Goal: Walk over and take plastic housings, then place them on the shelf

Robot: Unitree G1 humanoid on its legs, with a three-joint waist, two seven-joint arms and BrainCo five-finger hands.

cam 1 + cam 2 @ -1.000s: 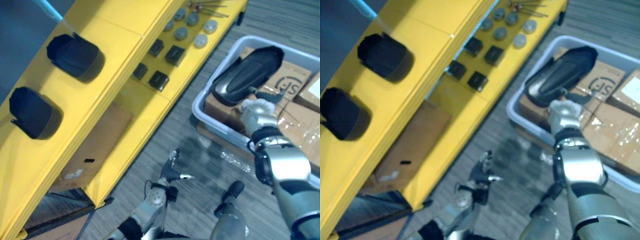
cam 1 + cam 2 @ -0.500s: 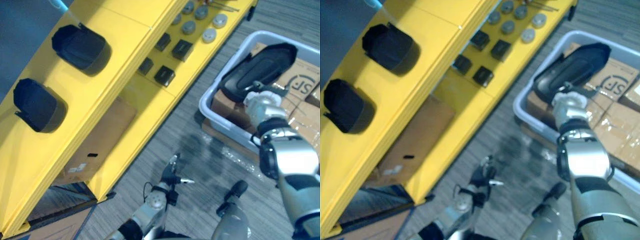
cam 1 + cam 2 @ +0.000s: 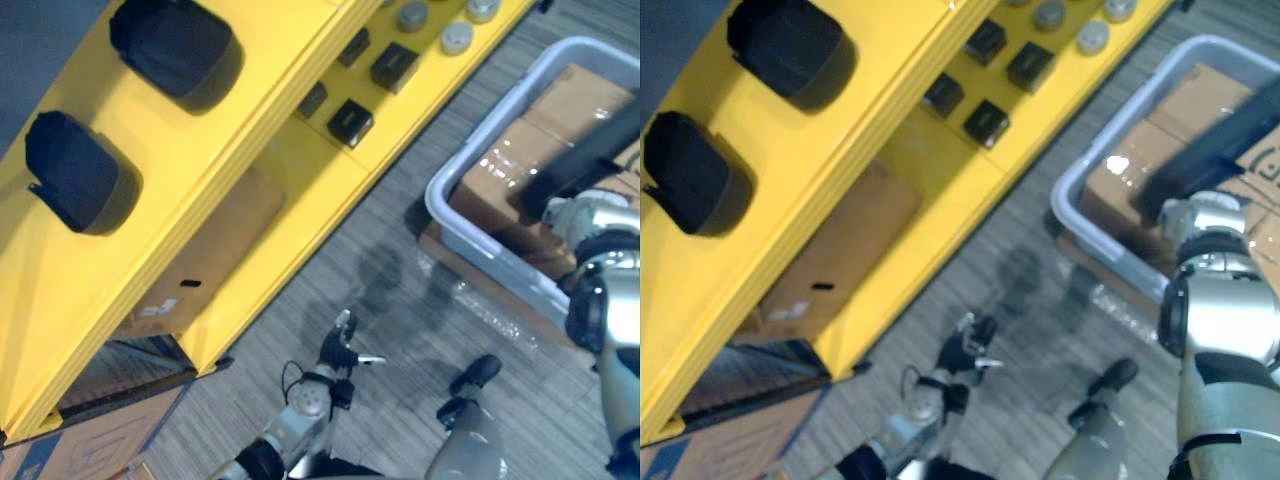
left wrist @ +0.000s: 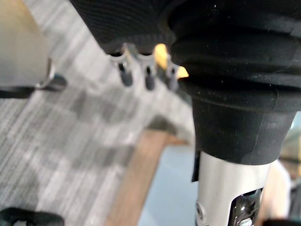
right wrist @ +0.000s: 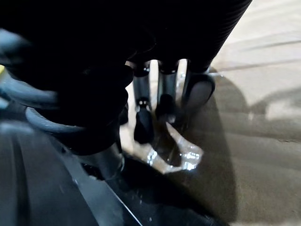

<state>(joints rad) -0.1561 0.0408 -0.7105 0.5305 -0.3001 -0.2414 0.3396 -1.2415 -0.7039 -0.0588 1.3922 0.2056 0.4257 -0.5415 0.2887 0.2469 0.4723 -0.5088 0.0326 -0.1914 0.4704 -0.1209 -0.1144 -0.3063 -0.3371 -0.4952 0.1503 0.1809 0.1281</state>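
Two housings [image 3: 175,45] sit on the shelf [image 3: 230,150]; right hand [image 3: 572,212] meets a third housing [image 3: 590,160] in the bin [image 3: 480,255], fingers' grip unclear, while left hand [image 3: 340,345] hangs loose-fingered, empty.

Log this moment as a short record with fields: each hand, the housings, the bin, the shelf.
left hand: low over the carpet, fingers relaxed, holding nothing
right hand: at the long dark housing in the bin; grasp not readable
bin: grey, beside the shelf, cardboard boxes inside
shelf: yellow, two black housings on its top tier, apart
lower tier: small black blocks and grey discs
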